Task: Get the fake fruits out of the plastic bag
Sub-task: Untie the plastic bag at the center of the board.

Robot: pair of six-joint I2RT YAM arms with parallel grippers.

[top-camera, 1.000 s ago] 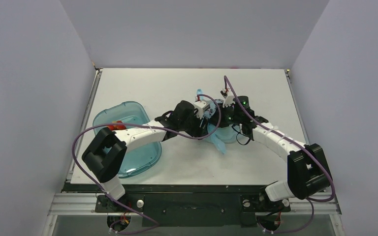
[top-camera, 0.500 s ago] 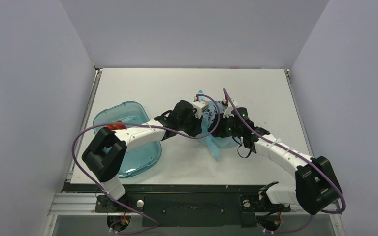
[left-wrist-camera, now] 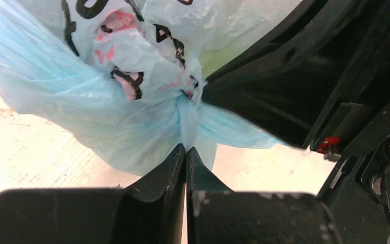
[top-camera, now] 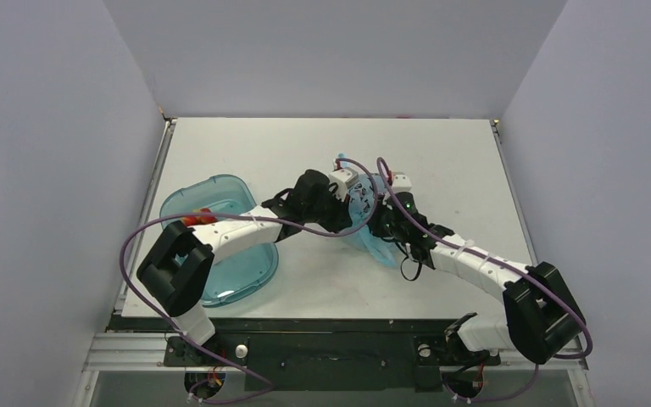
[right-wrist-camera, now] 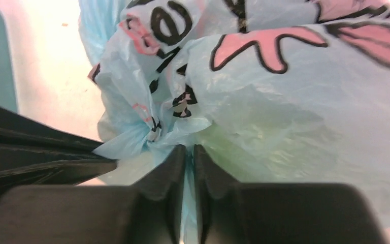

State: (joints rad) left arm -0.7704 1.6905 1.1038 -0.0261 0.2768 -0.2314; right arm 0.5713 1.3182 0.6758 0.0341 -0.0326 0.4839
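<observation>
The plastic bag point(top-camera: 379, 248) lay crumpled near the middle of the table point(top-camera: 441, 153), slightly toward its right edge and well clear of every corner. Its long axis ran roughly from the far edge toward the near edge, with a blue tail pointing at the near edge. A pale green shape point(right-wrist-camera: 264, 137) showed through the film in the right wrist view and was judged to be one of the fake fruits inside the bag. No other fruit could be made out through the film.

The left gripper point(left-wrist-camera: 185, 152) reached the bag from the table's left side. Its fingers were pressed fully together on a gathered pucker of film. The right gripper point(right-wrist-camera: 189, 152) came in from the near right. Its fingers stood only a sliver apart, with blue film running between them and a twist of film bunched at their tips. Both grips sat close together on the same part of the bag, and the arms faced each other across it.

Judgement: the coming move depended on this opposition. Drawing the two pinches apart across the table's width would stretch the film, but whether either grip was on the bag's mouth could not be determined.

A teal tray point(top-camera: 246, 275) sat by the left edge, well apart from the bag. It held a red item point(top-camera: 197, 219) that was partly hidden by the left arm.
</observation>
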